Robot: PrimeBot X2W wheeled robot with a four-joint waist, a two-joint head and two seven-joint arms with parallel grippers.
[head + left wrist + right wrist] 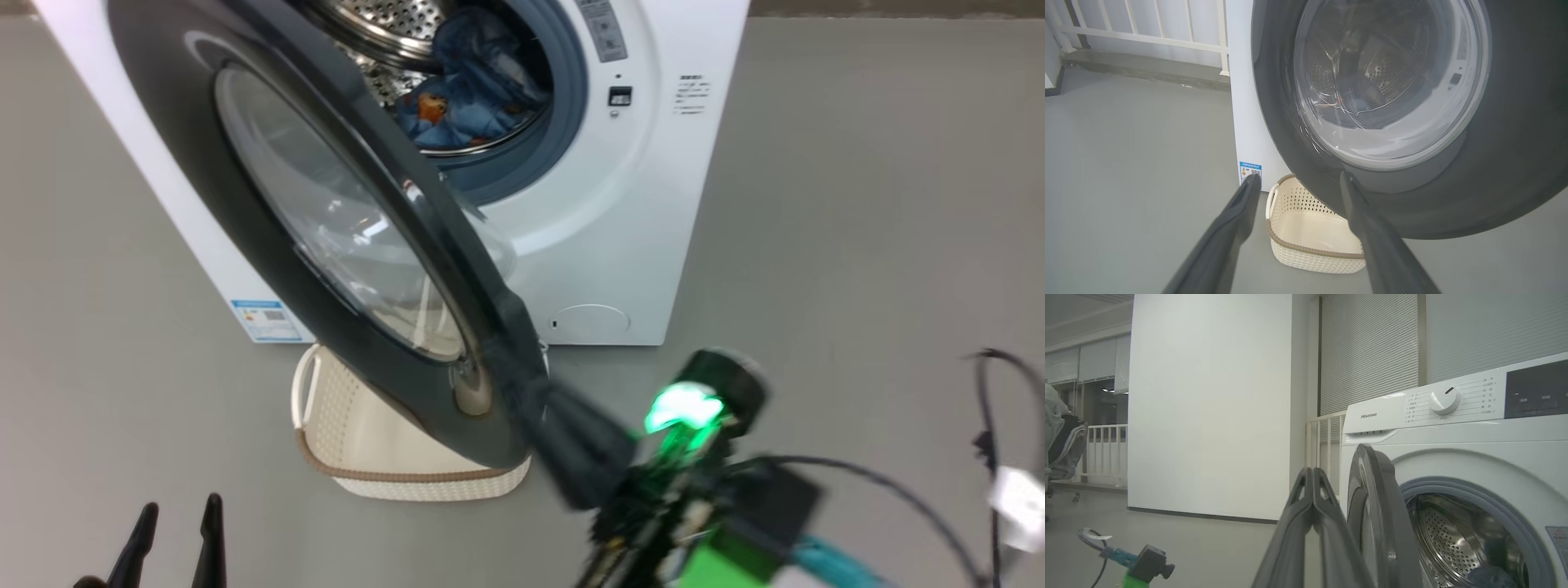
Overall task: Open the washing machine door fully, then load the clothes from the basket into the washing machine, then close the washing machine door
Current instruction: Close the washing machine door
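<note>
The door (326,237) hangs partly open, swung out over the basket (408,488), which sits on the floor (816,204) right in front of the washer (604,229). The clothes (478,90), blue with an orange print, lie inside the drum (384,24). The right end effector (1312,471), its fingers (1290,522) pressed together with nothing between them, is right at the door's outer rim; I can't tell if it touches. The left end effector (182,501) hovers low, well off to the side, spread apart and holding nothing.
</note>
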